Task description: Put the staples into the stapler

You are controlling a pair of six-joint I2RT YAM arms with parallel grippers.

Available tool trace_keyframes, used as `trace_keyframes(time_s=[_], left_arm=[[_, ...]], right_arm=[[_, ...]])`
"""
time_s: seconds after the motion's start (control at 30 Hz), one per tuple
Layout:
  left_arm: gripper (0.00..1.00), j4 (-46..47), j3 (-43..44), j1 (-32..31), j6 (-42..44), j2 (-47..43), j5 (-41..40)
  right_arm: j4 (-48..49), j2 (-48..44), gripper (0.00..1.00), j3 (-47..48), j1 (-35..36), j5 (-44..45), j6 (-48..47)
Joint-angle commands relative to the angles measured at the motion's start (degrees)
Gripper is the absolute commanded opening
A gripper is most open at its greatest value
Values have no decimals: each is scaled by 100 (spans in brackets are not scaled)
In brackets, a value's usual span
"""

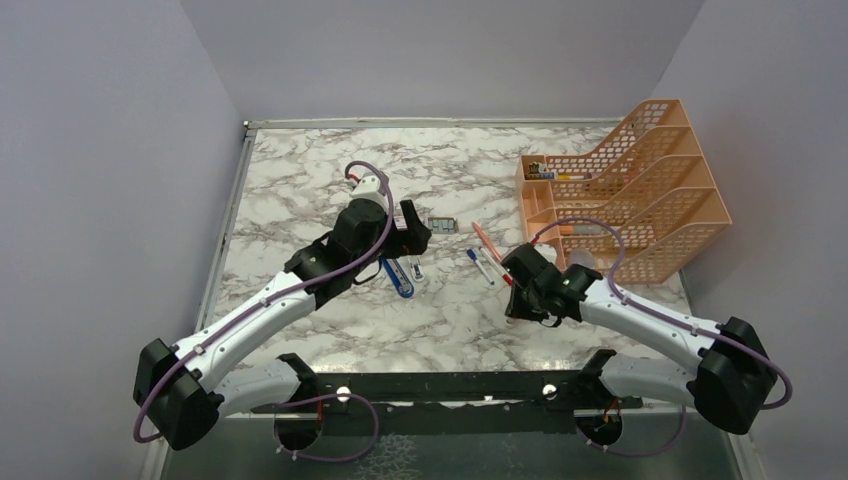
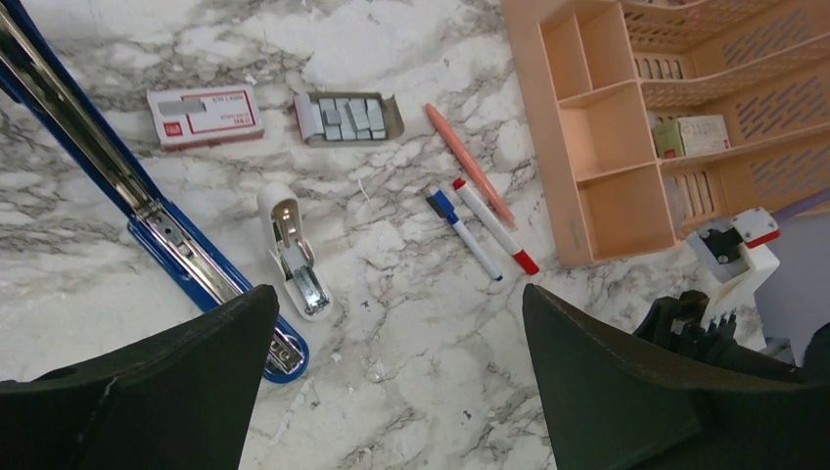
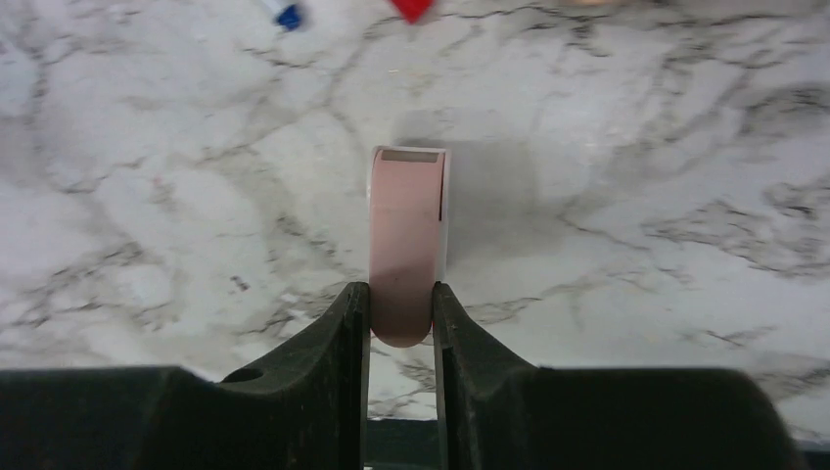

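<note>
The blue stapler lies opened flat at the left of the left wrist view, its silver channel showing; in the top view the stapler is beside my left wrist. The grey tray of staples and its red-and-white sleeve lie side by side beyond it. My left gripper hovers open over bare marble, holding nothing. My right gripper is shut on a small pink stapler, its fingers pressed on both sides. I cannot tell whether the pink stapler is off the table.
A small white stapler-like tool lies next to the blue stapler. A blue-capped pen, a red-capped pen and an orange pen lie mid-table. An orange mesh organizer stands at the back right.
</note>
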Motion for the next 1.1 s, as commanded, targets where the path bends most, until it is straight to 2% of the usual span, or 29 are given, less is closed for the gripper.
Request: trace_keyframes(time_s=[0.0,0.13,0.23,0.37,0.6,0.73,0.93,1.07], left_arm=[[93,281,-510,13,-547,210,754],[87,710,-996,11,-861,291,1395],[80,948,-1381,-22,-1224,305,1568],[74,1178,-1897,-152,-1821,323,1544],[57,2243,-2438,-564,-2199,476,1836],[53,2877,-2706,-780,-2416,717,1910],[36,3194,-2686,-1007,-2241,1241,2016],[32,3299,-2683,-1092,-2147,1374,2063]], right_arm=[[1327,-139,24,-135,-15,-1369,-261],[2356,101,24,-230,-13,-2333,-292],[2747,314,24,-193,-15,-2672,-269],[3071,506,24,-165,-15,-2859,-208],[3512,785,24,-288,-10,-3217,-7],[3614,779,24,-347,-15,-3270,91],[3618,795,25,-356,-14,-3274,164],[3649,783,25,-376,-15,-3269,186]])
